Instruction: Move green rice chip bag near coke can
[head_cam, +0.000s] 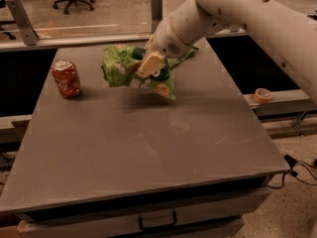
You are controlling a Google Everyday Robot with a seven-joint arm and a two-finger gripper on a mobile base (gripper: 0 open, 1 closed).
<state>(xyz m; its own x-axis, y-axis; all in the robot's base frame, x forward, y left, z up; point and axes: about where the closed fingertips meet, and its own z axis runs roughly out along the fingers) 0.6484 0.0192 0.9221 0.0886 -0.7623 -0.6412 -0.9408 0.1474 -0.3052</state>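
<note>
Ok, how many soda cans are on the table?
1. The coke can stands upright near the left edge of the table; the gripper, further right toward the back, holds the green chip bag.

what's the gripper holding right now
gripper: closed on the green rice chip bag, held above the table, apart from the coke can.

The gripper point(146, 69) hangs over the far middle of the flat grey table point(148, 148), clamped on the crinkly bright green rice chip bag point(118, 66). The small red coke can point(66, 78) stands on the table to the gripper's left, apart from the bag.
</note>
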